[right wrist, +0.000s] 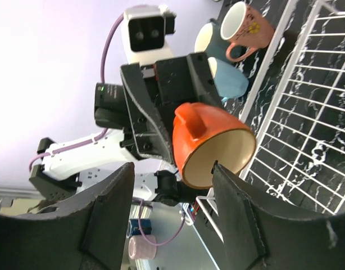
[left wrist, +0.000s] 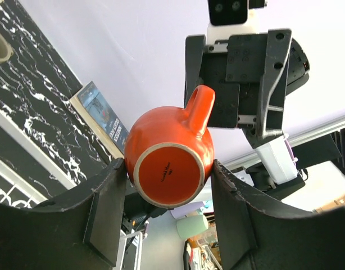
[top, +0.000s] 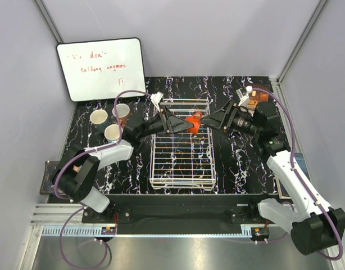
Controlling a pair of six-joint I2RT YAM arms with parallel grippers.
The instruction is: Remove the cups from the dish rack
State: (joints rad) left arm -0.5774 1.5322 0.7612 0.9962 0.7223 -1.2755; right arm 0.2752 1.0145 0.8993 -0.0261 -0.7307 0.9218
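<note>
Left fingers: clamped across the belly of the small red mug [left wrist: 169, 163]. Your left gripper [top: 185, 125] holds it above the dish rack [top: 181, 183].
Right fingers: spread wide and holding nothing; your right gripper [top: 213, 120] faces the mug head-on.
Mug axis: roughly level, base toward the left palm and mouth toward the right fingertips, just short of them or barely between.
Handle: sticks out crosswise to the left fingers' squeeze, touching neither.
Nearer arm: the left has it, so hand over or carry it aside.
</note>
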